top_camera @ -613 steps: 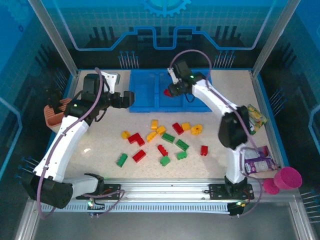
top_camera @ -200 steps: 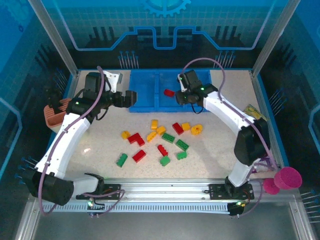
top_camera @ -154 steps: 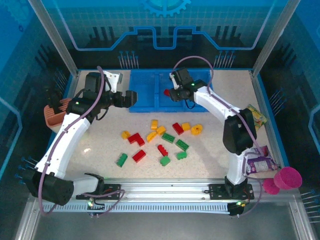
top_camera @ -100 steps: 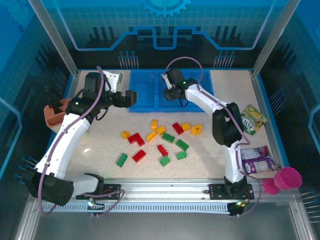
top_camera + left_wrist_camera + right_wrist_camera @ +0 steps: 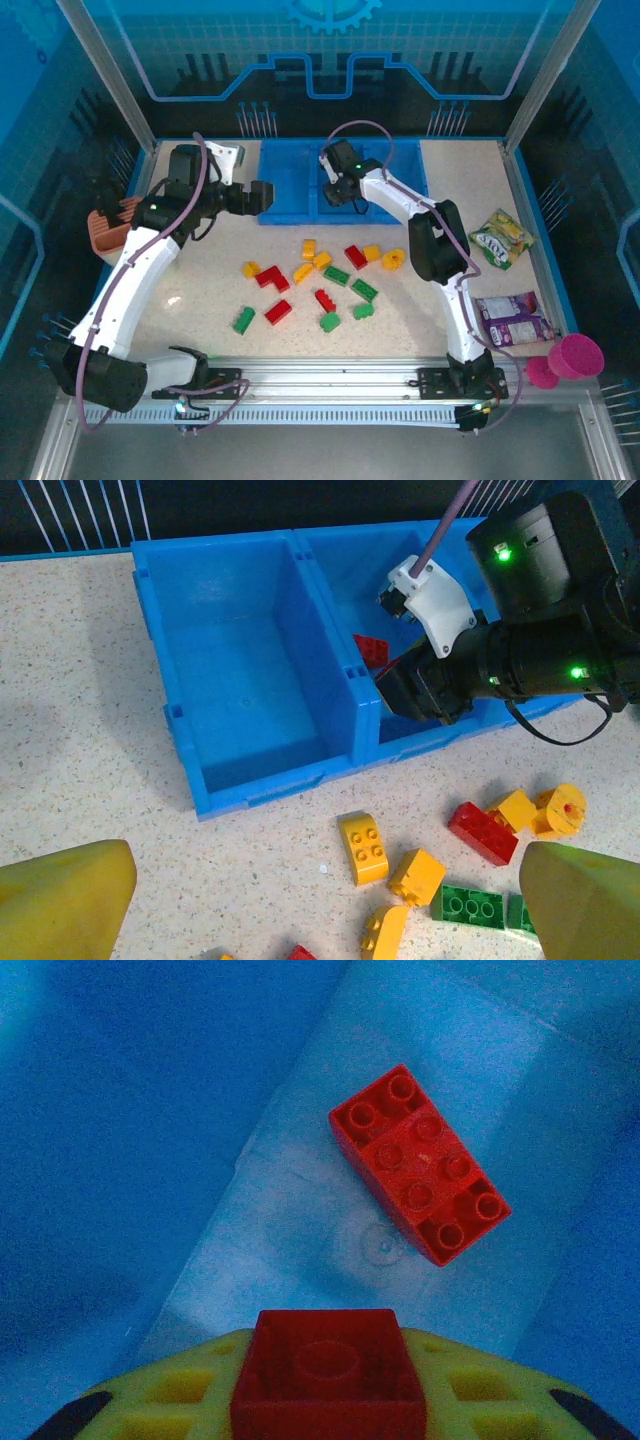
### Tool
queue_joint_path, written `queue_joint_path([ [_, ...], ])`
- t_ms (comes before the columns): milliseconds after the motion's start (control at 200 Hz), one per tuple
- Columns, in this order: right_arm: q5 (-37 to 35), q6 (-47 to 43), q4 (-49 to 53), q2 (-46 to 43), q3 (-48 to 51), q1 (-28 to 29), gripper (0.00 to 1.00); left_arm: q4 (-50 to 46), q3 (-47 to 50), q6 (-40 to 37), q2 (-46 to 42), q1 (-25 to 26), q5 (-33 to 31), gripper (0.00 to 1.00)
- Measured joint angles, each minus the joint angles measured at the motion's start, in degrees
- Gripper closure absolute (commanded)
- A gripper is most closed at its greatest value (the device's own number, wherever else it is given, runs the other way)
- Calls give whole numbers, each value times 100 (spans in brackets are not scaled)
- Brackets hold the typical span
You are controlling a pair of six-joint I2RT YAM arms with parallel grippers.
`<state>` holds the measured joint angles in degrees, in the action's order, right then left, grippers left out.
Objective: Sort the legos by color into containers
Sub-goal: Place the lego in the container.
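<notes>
Looks like a robot lab: shiny metal posts (image 5: pixel 107 75), blue walls with a gear picture (image 5: pixel 330 10), two robot arms (image 5: pixel 130 280) bolted by a speckled desk (image 5: pixel 200 270).

nearer red brick (image 5: pixel 328 1375) cut by lower edge, green brick (image 5: pixel 514 912) partly behind finger (image 5: pixel 585 900)

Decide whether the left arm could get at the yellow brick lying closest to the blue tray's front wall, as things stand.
Probably yes. The left gripper is open and empty, the yellow brick lies on bare table in front of it, and the right gripper is away inside the blue tray.
</notes>
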<state>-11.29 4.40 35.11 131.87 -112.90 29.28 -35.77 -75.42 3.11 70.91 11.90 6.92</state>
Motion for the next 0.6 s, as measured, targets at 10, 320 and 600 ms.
queue_joint_path([
  [10,2,0,2,0,0,0,60,0,0,0,0,0,0,1],
  [320,151,-22,48,-2,-24,-7,54,2,0,2,-2,0,-20,1],
  [600,385,-63,39,-1165,1281,46,52,0,0,0,-44,0,-22,1],
])
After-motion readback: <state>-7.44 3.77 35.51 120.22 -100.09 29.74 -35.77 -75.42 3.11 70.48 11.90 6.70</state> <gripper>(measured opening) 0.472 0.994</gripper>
